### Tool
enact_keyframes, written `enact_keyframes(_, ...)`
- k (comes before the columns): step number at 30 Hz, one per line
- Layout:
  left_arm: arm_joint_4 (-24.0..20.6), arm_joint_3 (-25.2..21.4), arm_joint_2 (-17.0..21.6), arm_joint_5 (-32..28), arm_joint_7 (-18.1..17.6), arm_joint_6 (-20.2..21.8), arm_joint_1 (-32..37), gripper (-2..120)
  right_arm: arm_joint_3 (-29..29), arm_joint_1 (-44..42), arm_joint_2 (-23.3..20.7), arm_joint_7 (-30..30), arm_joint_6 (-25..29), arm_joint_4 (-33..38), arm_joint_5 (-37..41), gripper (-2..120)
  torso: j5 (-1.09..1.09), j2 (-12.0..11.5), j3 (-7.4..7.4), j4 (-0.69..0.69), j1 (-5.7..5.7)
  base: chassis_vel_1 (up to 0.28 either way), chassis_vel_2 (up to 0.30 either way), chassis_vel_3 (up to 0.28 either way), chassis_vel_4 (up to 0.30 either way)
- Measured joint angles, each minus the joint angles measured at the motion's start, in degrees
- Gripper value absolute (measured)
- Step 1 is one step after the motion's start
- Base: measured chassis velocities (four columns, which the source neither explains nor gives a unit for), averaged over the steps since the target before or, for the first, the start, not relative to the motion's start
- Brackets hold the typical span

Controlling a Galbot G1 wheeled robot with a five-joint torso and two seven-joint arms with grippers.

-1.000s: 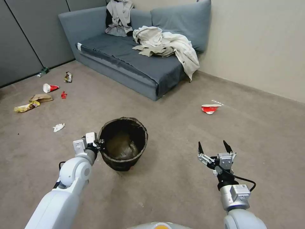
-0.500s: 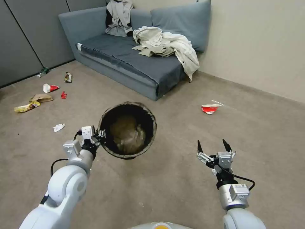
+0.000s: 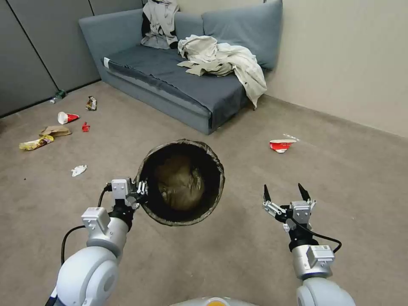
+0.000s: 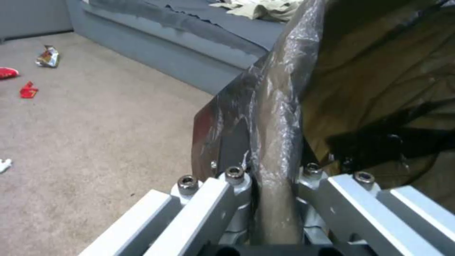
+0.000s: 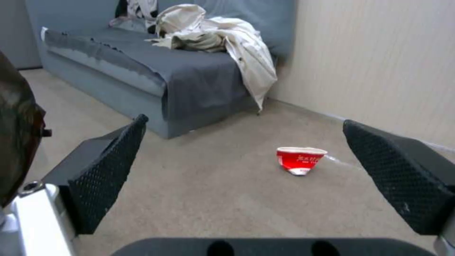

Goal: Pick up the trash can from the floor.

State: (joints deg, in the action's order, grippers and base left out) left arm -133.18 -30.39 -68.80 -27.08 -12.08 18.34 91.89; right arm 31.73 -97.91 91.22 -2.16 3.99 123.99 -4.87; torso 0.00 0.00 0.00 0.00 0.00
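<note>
Between the left gripper (image 3: 142, 190) fingers (image 4: 235, 185), pinched at its bagged rim, the trash can (image 3: 182, 180) hangs, prob. clear of the floor (image 3: 238, 250). Lift looks approx. done. Right gripper (image 3: 285, 193) idles w/ fingers spread, empty.

the trash can (image 3: 182, 182) is lined with thin, glossy, crinkled dark plastic film that shines where it folds over the rim, and the left gripper (image 4: 275, 199) clamped on that rim is smooth brushed metal with bright bolt heads. the right gripper (image 5: 246, 170) has matt black fingers (image 5: 106, 177) with a rough dimpled texture. the floor (image 3: 238, 238) is matt short-pile carpet, the sofa (image 3: 170, 76) is dull grey woven cloth, and the crushed cup (image 5: 300, 160) looks like glossy printed paper.
</note>
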Motion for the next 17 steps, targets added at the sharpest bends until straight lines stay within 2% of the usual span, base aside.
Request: enact_keyframes(17,1.08,0.22,-0.01,0.45,-0.26,-0.12,-0.01,3,0.20,0.17,0.30,0.05,0.52,0.31,-0.13,100,0.00,0.00,0.00,0.00,0.00,0.000,0.000,0.000,0.000)
